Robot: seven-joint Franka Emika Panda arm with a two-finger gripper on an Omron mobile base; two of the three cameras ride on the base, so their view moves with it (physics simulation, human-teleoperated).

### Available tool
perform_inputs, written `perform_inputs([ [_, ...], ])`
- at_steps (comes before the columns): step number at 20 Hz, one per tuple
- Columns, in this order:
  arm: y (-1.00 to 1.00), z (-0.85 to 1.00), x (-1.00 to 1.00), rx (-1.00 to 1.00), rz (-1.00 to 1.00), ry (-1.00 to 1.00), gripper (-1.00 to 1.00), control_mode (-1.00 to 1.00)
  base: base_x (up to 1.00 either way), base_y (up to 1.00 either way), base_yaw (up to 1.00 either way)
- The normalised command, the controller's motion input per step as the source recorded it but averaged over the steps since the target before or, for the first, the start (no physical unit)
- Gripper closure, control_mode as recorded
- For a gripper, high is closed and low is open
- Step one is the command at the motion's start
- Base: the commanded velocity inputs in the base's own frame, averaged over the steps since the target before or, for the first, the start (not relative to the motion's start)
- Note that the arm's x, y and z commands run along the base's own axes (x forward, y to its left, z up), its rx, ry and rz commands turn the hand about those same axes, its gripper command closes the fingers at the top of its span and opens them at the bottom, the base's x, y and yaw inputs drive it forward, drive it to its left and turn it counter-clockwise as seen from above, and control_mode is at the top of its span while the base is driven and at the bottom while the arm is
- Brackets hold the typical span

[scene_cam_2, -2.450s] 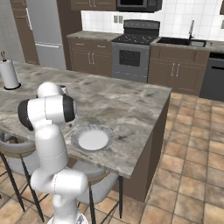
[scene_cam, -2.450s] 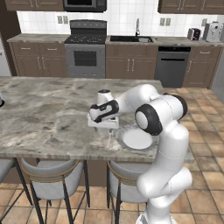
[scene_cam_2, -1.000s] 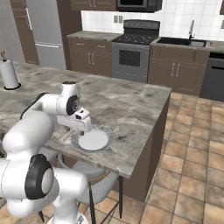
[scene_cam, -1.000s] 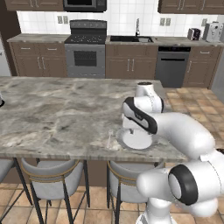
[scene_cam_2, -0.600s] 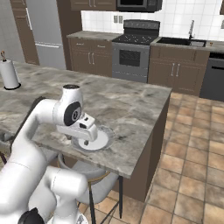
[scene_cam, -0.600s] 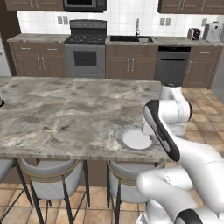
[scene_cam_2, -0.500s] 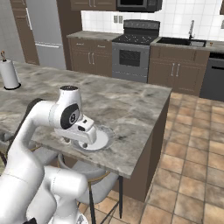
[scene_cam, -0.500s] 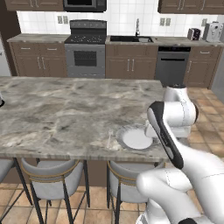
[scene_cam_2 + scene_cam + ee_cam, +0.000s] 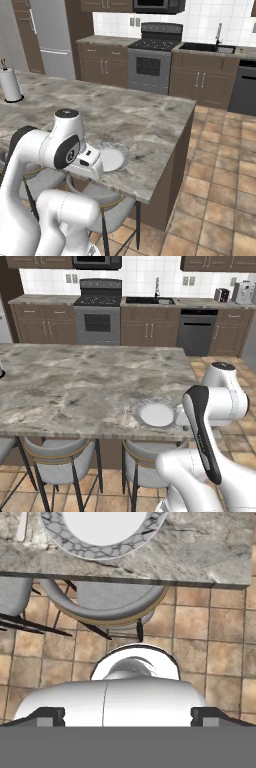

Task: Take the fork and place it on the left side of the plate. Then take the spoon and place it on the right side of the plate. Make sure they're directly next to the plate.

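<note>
We see the fork [image 9: 124,415] lying just left of the plate [image 9: 156,414] on the marble table [image 9: 75,381], though we cannot tell how the tool's jaws stand.

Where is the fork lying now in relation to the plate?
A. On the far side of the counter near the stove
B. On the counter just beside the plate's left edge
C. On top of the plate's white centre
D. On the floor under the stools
B: in the left base view the pale fork lies on the marble counter right next to the left rim of the plate.
</note>
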Motion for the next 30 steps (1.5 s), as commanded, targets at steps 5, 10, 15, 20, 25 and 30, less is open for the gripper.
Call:
perform_inputs([
  [5, 0.0, 0.0, 0.0, 0.0, 0.0, 0.0, -1.0, -1.0, 0.0, 0.0, 0.0],
  [10, 0.0, 0.0, 0.0, 0.0, 0.0, 0.0, -1.0, -1.0, 0.0, 0.0, 0.0],
  [15, 0.0, 0.0, 0.0, 0.0, 0.0, 0.0, -1.0, -1.0, 0.0, 0.0, 0.0],
  [20, 0.0, 0.0, 0.0, 0.0, 0.0, 0.0, -1.0, -1.0, 0.0, 0.0, 0.0],
  [25, 0.0, 0.0, 0.0, 0.0, 0.0, 0.0, -1.0, -1.0, 0.0, 0.0, 0.0],
  [30, 0.0, 0.0, 0.0, 0.0, 0.0, 0.0, -1.0, 1.0, 0.0, 0.0, 0.0],
])
